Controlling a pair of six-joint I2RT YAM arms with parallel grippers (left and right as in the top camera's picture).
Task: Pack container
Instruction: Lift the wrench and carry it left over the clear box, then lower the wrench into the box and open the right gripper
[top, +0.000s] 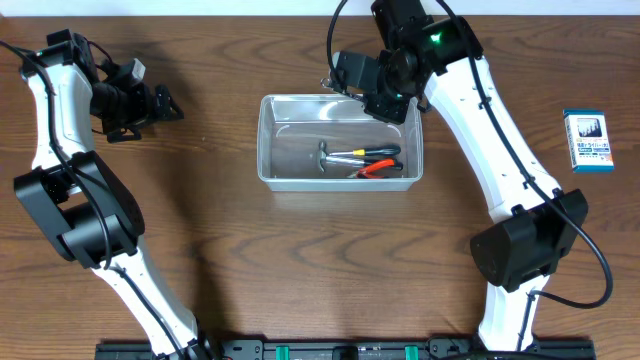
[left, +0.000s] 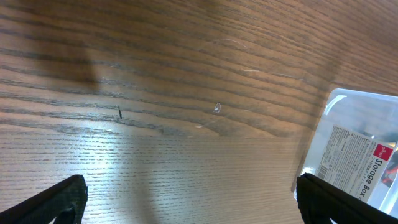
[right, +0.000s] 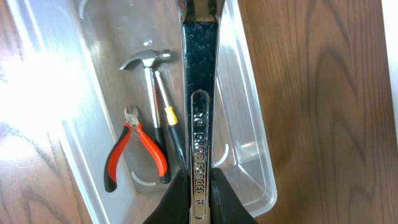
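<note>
Container lies midway on the surface, beneath the right jaws clamped on a wrench; left jaws gape wide, well aside. Only the left wrist view shows its label.

The container is clear, pliers red-handled, wrench chrome, box blue-and-white, table brown wood-grain.

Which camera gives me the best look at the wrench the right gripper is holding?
Right wrist: the wrench runs down mid-frame, its shank pinched in the right gripper, over the container. Overhead, the gripper hides almost all of it. Left wrist shows none of it, only the container's labelled end.
</note>
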